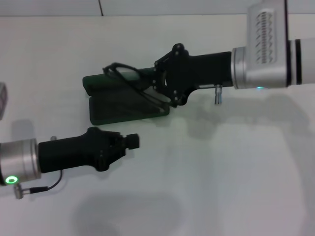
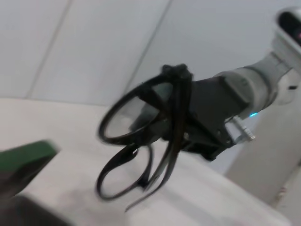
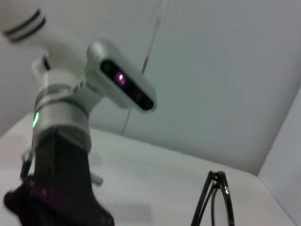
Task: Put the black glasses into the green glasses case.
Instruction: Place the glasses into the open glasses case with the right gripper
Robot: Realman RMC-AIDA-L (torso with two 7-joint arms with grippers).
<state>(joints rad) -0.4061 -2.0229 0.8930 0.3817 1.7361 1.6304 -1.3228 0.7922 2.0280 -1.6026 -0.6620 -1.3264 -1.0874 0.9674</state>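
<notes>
The black glasses (image 1: 129, 80) hang from my right gripper (image 1: 158, 89), which is shut on their frame just above the green glasses case (image 1: 123, 108). The case lies open on the white table, with its lid (image 1: 106, 81) on the far side. In the left wrist view the glasses (image 2: 141, 141) are tilted, temple arms pointing down, with the right gripper (image 2: 197, 122) behind them and a corner of the case (image 2: 26, 155) nearby. The right wrist view shows only part of the glasses (image 3: 216, 197). My left gripper (image 1: 134, 141) is shut and empty, on the near side of the case.
The left arm's grey wrist camera shows at the head view's left edge. The table's far edge (image 1: 147, 15) runs along the back. The left arm (image 3: 61, 155) and its wrist camera (image 3: 122, 84) show in the right wrist view.
</notes>
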